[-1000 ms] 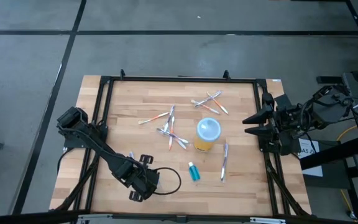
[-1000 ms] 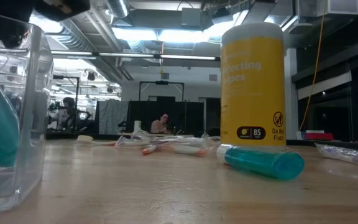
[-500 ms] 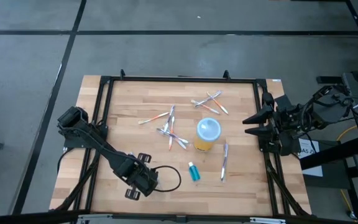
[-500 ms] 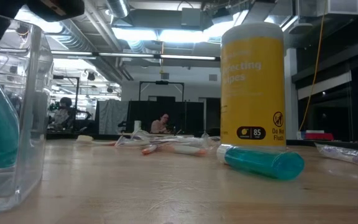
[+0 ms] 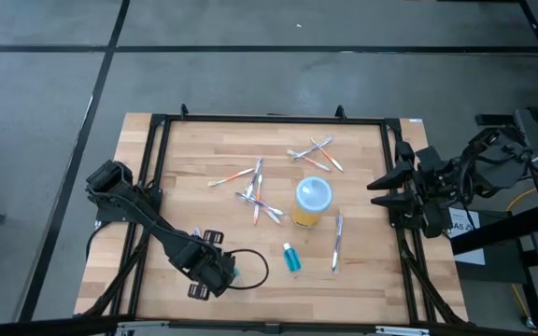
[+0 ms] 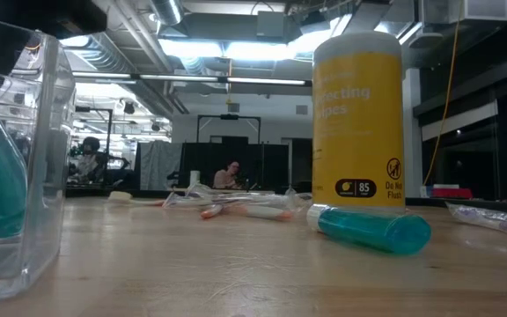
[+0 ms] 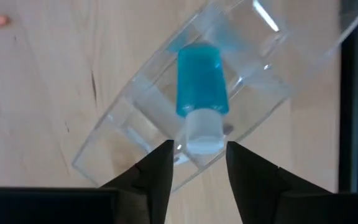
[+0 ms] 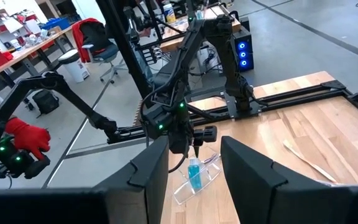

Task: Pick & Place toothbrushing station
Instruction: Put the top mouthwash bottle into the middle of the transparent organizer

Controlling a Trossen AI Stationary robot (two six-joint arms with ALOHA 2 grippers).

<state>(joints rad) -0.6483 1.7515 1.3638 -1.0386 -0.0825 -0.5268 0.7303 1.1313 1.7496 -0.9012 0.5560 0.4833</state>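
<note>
**Left hand stands parted over a teal bottle in the clear box**

The left hand (image 5: pixel 220 276) hangs at the near left part of the wooden worktop (image 5: pixel 362 271), above a clear plastic box (image 7: pixel 216 93) that stands on the wood. Inside the box is a small teal bottle with a white cap (image 7: pixel 199 93); in the left wrist view the cap sits between the two dark fingers (image 7: pixel 156 174), which are spread apart and do not press on it. The right hand (image 5: pixel 377 192) waits at the right edge of the worktop, its fingers apart and holding nothing.

A yellow cylindrical tub of wipes with a pale-blue top (image 5: pixel 312 203) stands upright near the middle of the worktop. A second small teal bottle (image 5: pixel 290 258) lies just in front of it. Thin white, pink and blue toothbrushes (image 5: pixel 255 194) lie scattered to the left of the tub, a smaller cluster (image 5: pixel 314 154) lies behind it, and a single toothbrush (image 5: pixel 337 240) lies to its right.
</note>
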